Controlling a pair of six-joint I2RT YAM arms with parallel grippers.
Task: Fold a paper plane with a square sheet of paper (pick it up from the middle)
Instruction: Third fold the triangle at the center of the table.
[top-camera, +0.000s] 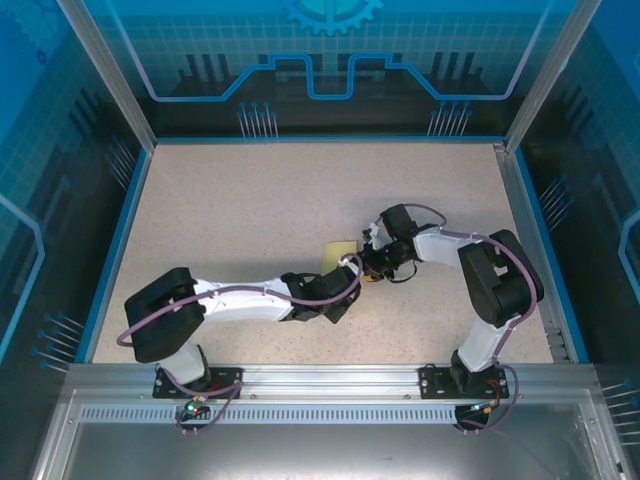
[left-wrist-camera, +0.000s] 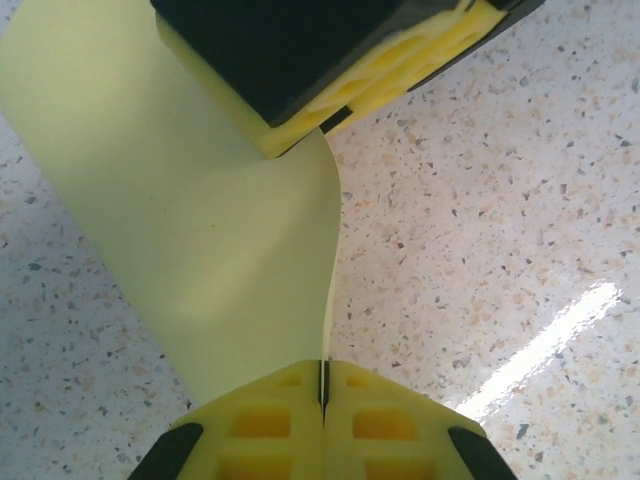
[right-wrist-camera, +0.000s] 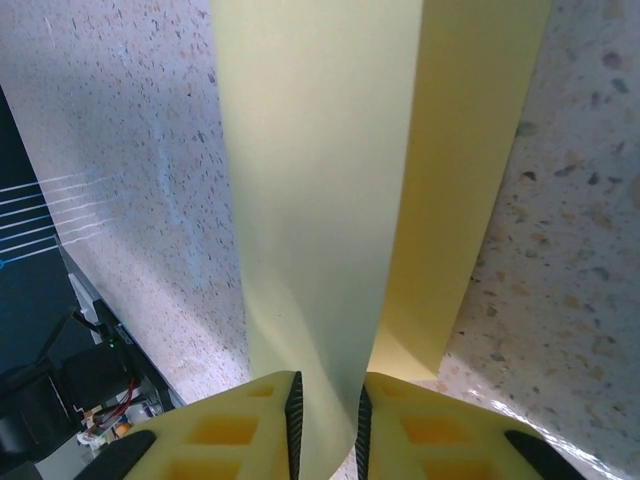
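The square sheet of paper (top-camera: 338, 250), pale yellow, hangs bent between my two grippers just above the middle of the speckled table (top-camera: 250, 200). My left gripper (top-camera: 352, 268) is shut on one edge of the sheet (left-wrist-camera: 200, 230), its yellow fingertips pressed together (left-wrist-camera: 323, 375). My right gripper (top-camera: 373, 260) faces it from the other side (left-wrist-camera: 320, 125). In the right wrist view its jaws (right-wrist-camera: 325, 418) stand a little apart, and the sheet (right-wrist-camera: 320, 200) runs loosely between them in one curved layer. A paper plane is out of view.
Both forearms reach in from the near edge and meet at the table's centre. A metal rail (top-camera: 320, 375) runs along the near edge with the arm bases on it. Blue-trimmed walls (top-camera: 118, 240) bound the table left, right and back.
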